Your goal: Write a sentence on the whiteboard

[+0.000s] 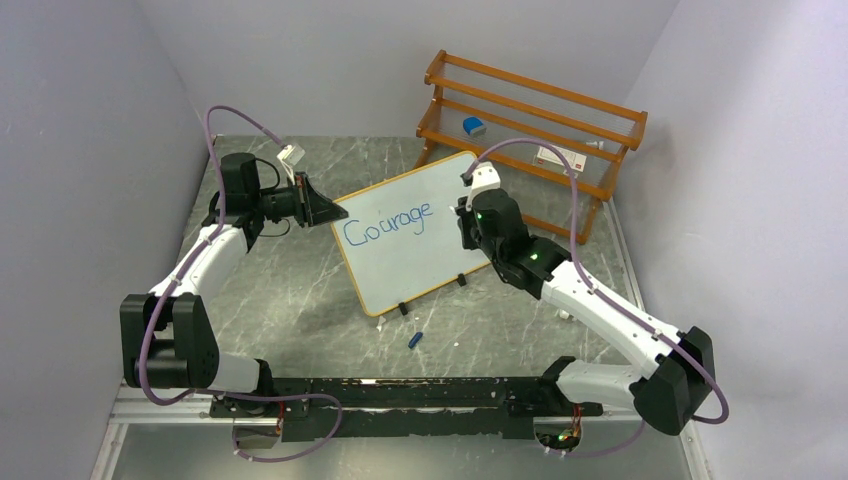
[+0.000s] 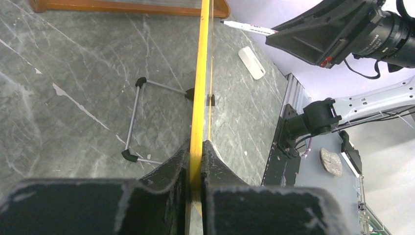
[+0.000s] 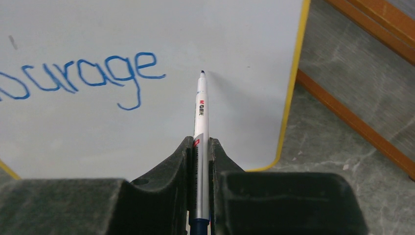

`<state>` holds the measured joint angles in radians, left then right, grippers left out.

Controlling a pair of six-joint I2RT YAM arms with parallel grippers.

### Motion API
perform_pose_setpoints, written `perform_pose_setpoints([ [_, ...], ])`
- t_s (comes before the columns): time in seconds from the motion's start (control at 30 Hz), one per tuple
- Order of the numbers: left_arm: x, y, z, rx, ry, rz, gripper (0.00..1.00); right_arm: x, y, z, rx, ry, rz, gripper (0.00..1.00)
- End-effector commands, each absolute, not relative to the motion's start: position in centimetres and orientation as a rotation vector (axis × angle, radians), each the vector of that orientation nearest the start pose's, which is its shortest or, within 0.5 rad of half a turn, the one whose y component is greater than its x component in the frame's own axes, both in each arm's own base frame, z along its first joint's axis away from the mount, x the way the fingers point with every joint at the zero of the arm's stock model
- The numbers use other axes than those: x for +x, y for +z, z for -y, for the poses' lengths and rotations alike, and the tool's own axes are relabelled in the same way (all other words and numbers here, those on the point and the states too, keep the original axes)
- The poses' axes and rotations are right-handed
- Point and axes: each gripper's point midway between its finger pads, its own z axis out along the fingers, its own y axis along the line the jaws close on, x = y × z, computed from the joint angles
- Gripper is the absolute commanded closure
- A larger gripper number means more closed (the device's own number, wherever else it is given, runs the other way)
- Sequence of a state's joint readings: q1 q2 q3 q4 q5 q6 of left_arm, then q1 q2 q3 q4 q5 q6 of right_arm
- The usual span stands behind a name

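1. Grey marbled tabletop [image 1: 300, 290] between pale walls fills the top view. The whiteboard [image 1: 415, 235] stands propped near its middle. A wooden rack [image 1: 530, 125] is at the board's 1 o'clock and a small blue cap [image 1: 414, 339] lies at its 6 o'clock.
2. Same view: the sentence [image 1: 388, 222] reads only "Courage", in blue across the board's upper part. Your left gripper [image 1: 318, 208] meets the board's edge at 9 o'clock. Your right gripper [image 1: 468, 225] sits over the edge at 3 o'clock.
3. Left wrist view: your fingers [image 2: 171, 171] are pressed onto the whiteboard [image 2: 200, 73], seen edge-on as a yellow strip, with no gap showing. A wire stand [image 2: 139, 122] sits at 10 o'clock of the grip, its feet on the table.
4. Same view, at 1 o'clock: the right gripper [image 2: 271, 38] holds a marker [image 2: 247, 28] with its tip toward the board. A white oblong piece [image 2: 252, 62] lies on the table just below.
5. Right wrist view: your fingers [image 3: 176, 166] pinch the marker [image 3: 201, 112] tight by its barrel, which points to 12 o'clock.
6. Its tip is over bare whiteboard [image 3: 235, 39] at 3 o'clock of the final "e" of the sentence [image 3: 88, 73]. You cannot tell whether it touches.
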<state>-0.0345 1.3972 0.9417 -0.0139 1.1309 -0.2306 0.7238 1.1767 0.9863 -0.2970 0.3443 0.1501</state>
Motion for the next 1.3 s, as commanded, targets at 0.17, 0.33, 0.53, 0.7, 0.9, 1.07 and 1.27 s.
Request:
perform_pose_setpoints([
  [0.17, 31.9, 20.1, 18.0, 0.531, -1.303, -1.968, 0.95, 31.8, 22.8, -19.4, -0.32, 0.243, -1.972, 1.0],
  [0.33, 31.9, 20.1, 18.0, 0.532, -1.3, -1.969, 0.95, 32.0, 23.3, -19.9, -0.321, 0.266, -1.954, 1.0],
  [0.53, 31.8, 20.2, 18.0, 0.534, -1.298, -1.968, 0.95, 32.3, 23.3, -20.2, -0.325, 0.269, -1.953, 1.0],
  [0.7, 31.8, 20.2, 18.0, 0.534, -1.299, -1.968, 0.95, 32.5, 23.1, -20.6, -0.333, 0.282, -1.952, 1.0],
  [0.9, 31.8, 20.1, 18.0, 0.533, -1.299, -1.97, 0.95, 32.9, 22.9, -21.1, -0.339, 0.288, -1.956, 1.0],
  [1.07, 31.8, 20.2, 18.0, 0.535, -1.297, -1.969, 0.95, 33.1, 22.6, -20.9, -0.336, 0.269, -1.963, 1.0],
  [1.27, 31.8, 20.1, 17.9, 0.535, -1.294, -1.969, 0.95, 33.5, 22.2, -19.9, -0.308, 0.226, -1.972, 1.0],
])
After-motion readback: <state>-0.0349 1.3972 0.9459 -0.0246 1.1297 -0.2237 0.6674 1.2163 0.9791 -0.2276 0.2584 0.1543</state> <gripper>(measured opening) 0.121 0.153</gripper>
